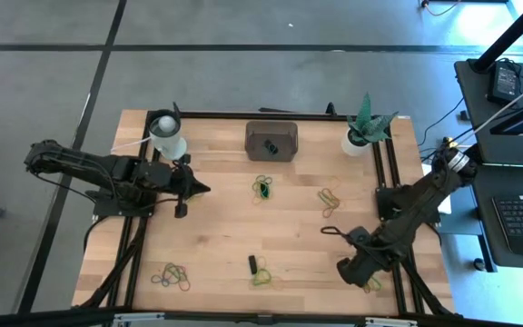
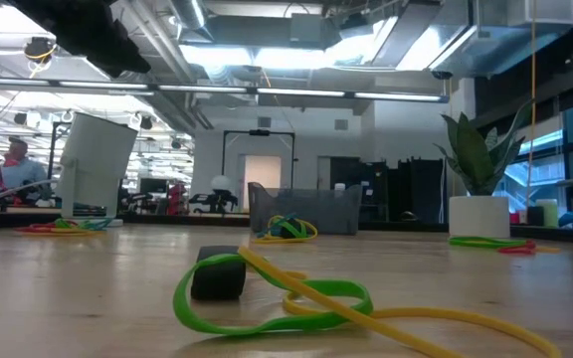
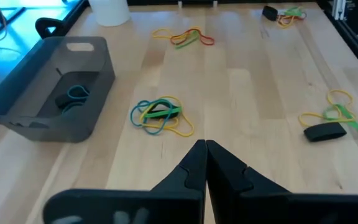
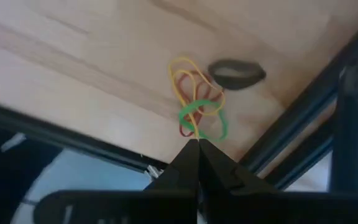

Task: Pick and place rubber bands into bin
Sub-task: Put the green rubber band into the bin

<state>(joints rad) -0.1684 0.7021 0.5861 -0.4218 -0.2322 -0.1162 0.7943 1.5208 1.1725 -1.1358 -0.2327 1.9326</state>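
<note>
Right gripper [image 4: 197,142] hangs at about 5 o'clock of the table [image 1: 216,227], fingers pinched together above a tangle of rubber bands [image 4: 197,106], perhaps three or four loops in yellow, red and green. On the wood, five more clusters lie scattered: two near the front edge, two mid-table, one by the left rail. Left gripper [image 3: 205,148] waits at 9 o'clock, fingers together, holding nothing. Farthest, at 12 o'clock, one bin [image 1: 271,140] stands with its long axis left-right, bands inside
</note>
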